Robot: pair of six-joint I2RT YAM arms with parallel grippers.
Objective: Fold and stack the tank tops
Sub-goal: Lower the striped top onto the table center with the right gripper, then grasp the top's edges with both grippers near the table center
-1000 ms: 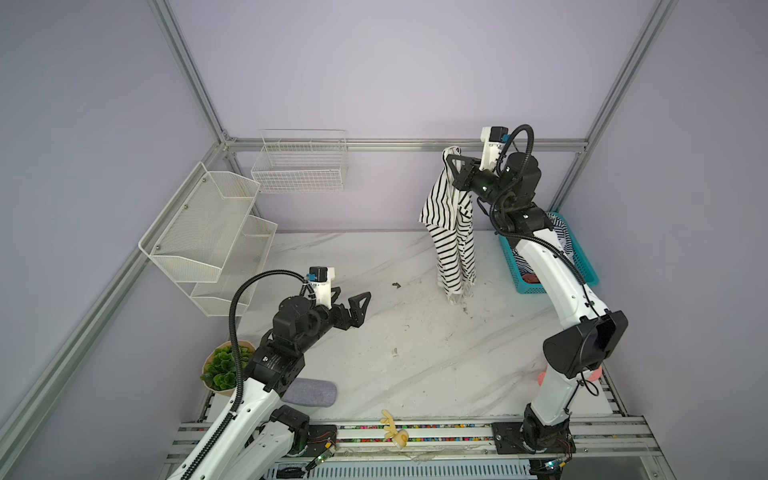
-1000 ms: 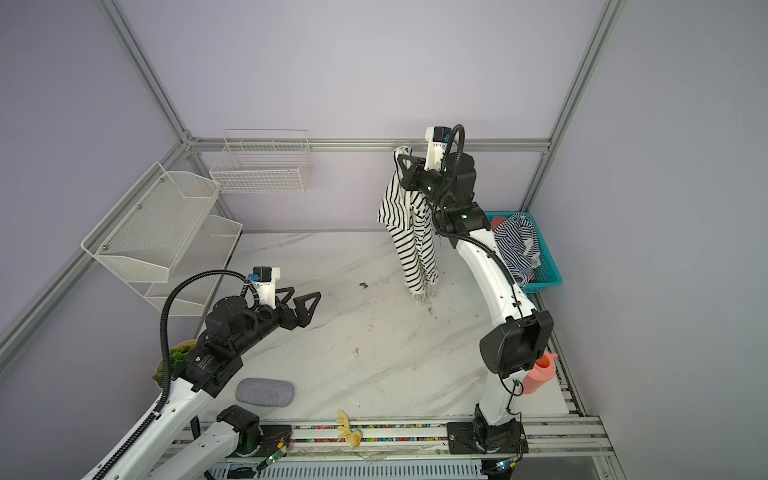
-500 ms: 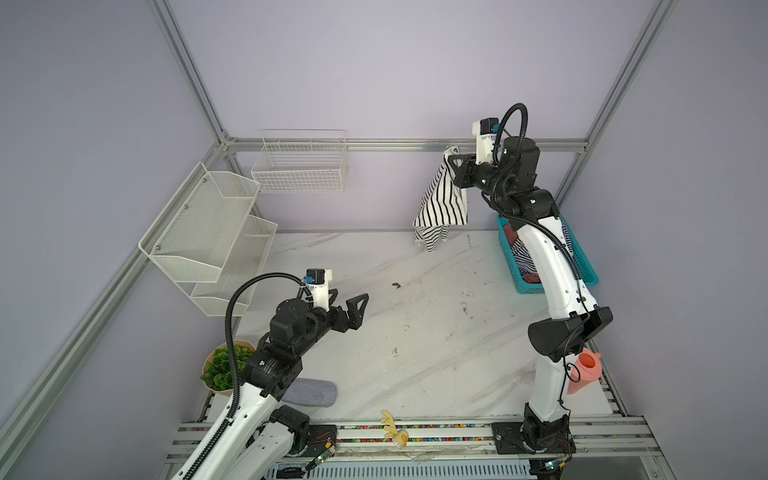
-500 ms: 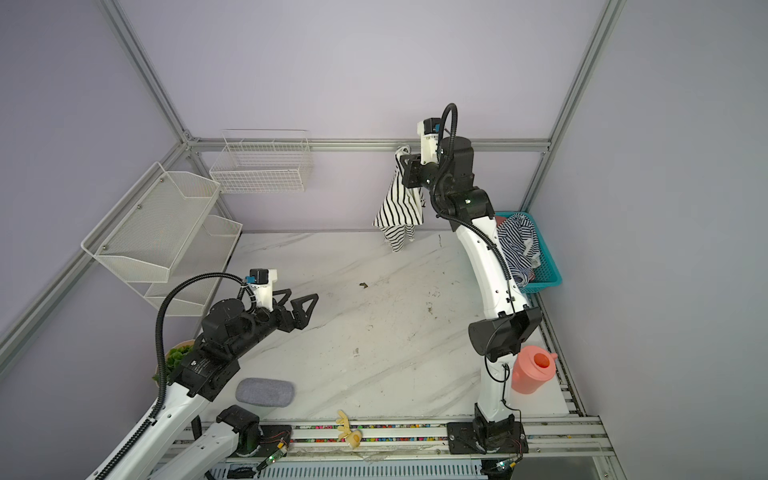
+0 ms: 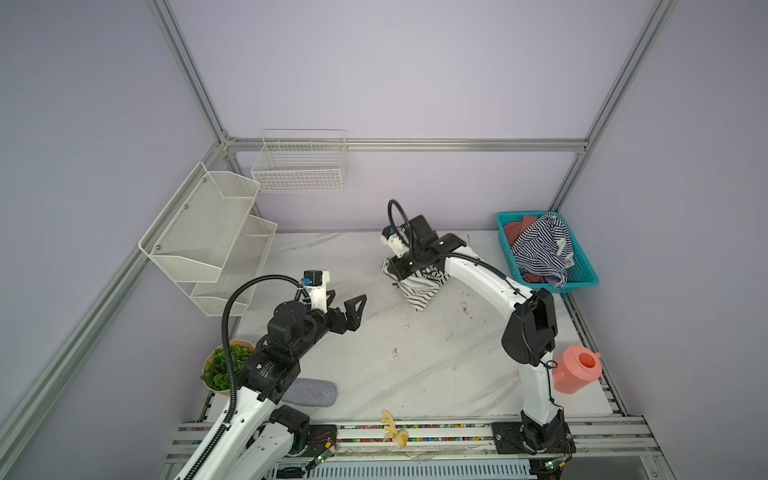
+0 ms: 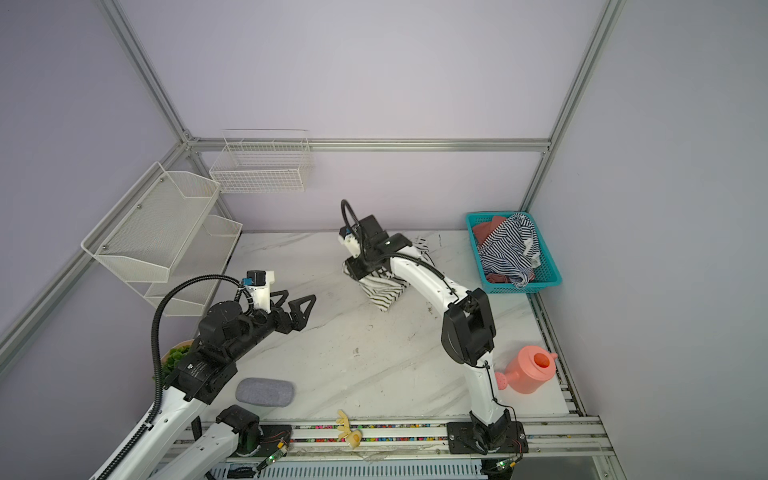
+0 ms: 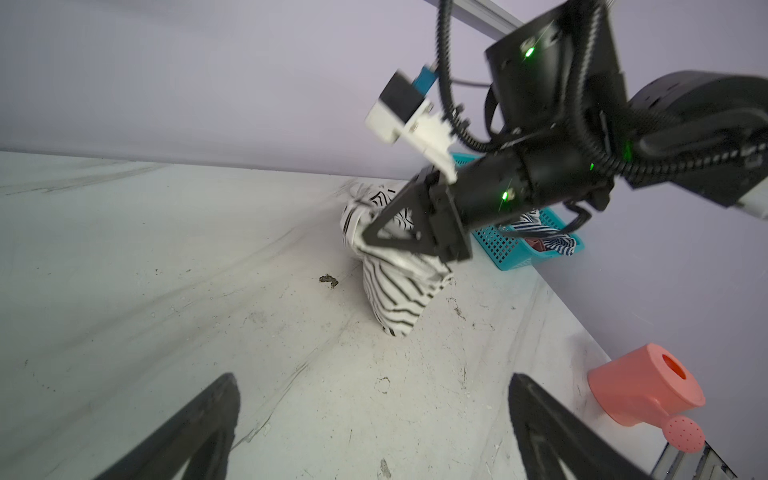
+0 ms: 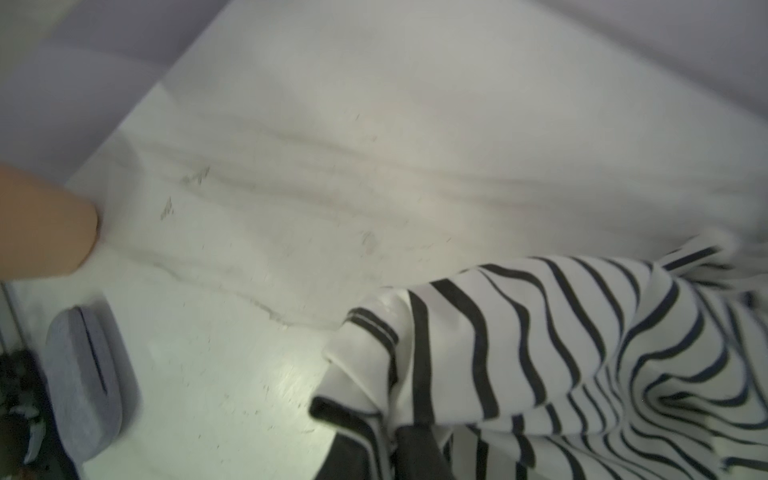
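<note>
Now the white black-striped tank top [image 5: 419, 287] rests bunched near the surface's [image 5: 374, 365] far edge at the right end effector [image 5: 394, 276], grip indiscernible. Left end effector [image 5: 347, 300] spread apart. Navy-striped tank top [image 5: 538, 249] in far-right corner basket [image 5: 579, 286].

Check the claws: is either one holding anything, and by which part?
Left claw open, empty. Right claw sits on the bunched end of the white black-striped tank top; a closed grip cannot be told.
</note>
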